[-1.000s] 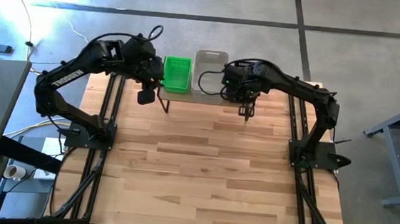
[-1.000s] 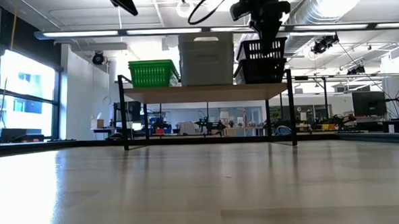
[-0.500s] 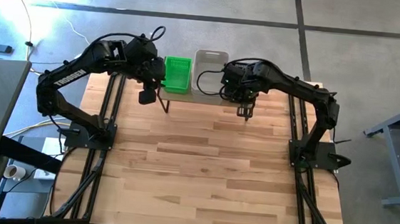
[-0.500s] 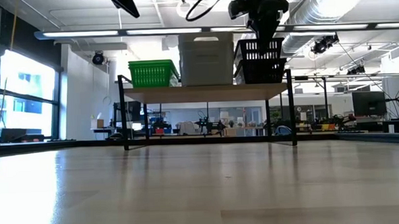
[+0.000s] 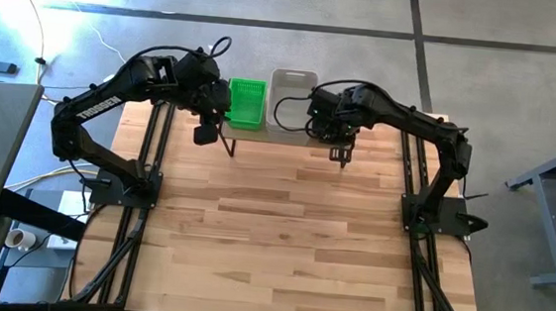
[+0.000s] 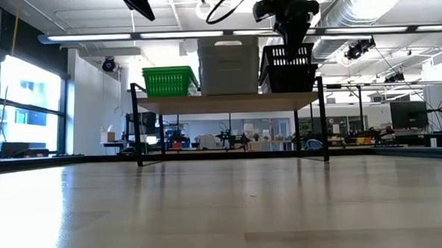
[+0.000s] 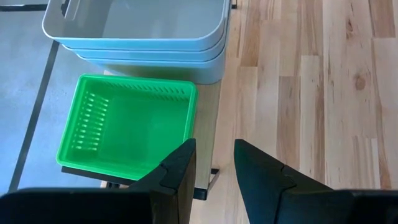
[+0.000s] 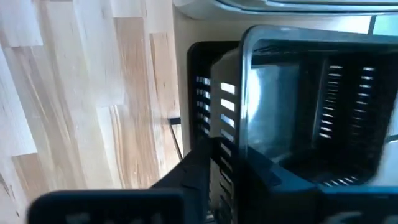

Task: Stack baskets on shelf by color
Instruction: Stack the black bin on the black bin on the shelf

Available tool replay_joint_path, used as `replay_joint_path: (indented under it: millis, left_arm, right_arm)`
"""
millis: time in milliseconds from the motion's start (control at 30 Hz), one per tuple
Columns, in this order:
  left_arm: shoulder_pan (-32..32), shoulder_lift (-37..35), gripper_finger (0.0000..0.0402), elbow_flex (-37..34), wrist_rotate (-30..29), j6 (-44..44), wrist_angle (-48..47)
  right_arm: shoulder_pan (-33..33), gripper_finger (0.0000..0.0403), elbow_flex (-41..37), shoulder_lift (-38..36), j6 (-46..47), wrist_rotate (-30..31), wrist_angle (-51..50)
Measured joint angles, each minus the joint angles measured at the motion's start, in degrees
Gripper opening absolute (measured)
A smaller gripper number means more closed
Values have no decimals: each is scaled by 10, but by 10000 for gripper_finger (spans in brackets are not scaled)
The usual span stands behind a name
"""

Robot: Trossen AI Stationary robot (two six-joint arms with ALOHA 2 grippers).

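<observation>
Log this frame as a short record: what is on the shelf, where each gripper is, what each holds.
shelf: three piles side by side
green basket: at one end of the shelf
whitish-grey baskets: nested pile in the middle
black baskets: pile at the other end, the top one nested in the pile
right gripper: over the black pile, fingers either side of the top basket's wall
left gripper: open, empty, above the shelf's edge by the green basket
table: bare wood in front of the shelf
</observation>
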Motion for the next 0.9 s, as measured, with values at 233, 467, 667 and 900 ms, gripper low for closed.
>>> replay_joint_path:
  millis: [233, 467, 667, 900]
  left_arm:
    - [0, 0, 102, 0, 0, 0, 0]
    - [0, 0, 102, 0, 0, 0, 0]
    - [0, 0, 102, 0, 0, 0, 0]
    - [0, 0, 102, 0, 1, 0, 0]
  right_arm:
    - [0, 109, 0, 0, -2, 28, 5]
    - [2, 119, 0, -6, 12, 28, 0]
    - [2, 119, 0, -29, 38, 28, -3]
    - [4, 119, 0, -56, 79, 28, 14]
